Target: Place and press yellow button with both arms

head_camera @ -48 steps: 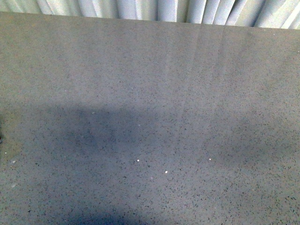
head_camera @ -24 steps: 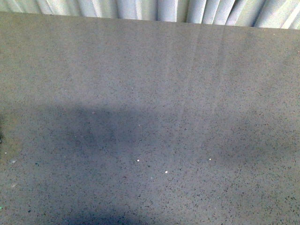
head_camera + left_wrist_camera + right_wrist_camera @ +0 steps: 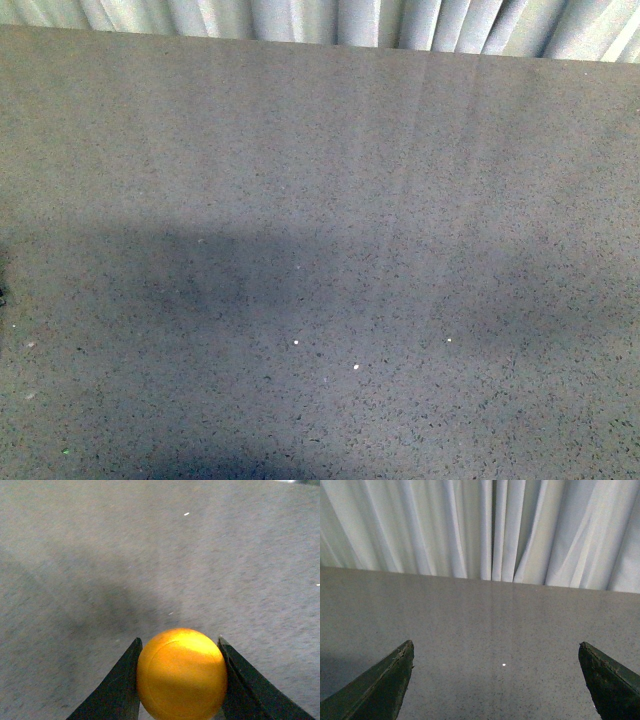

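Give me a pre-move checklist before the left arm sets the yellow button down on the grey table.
1. Grip: round orange-yellow push-button clamped between the dark fingers of the left gripper: ok.
2. Pressing side: right gripper open and empty: ok.
3. Landing area: speckled grey tabletop shows nothing in the way in the front view: ok.
4. Button's height above the tabletop: cannot tell.
5. Button's base upright: cannot tell; only the cap shows.
6. Arms visible in the front view: not ok; neither shows.

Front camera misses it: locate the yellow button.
The yellow button is gripped between the fingers of the left gripper, visible only in the left wrist view, table beyond.
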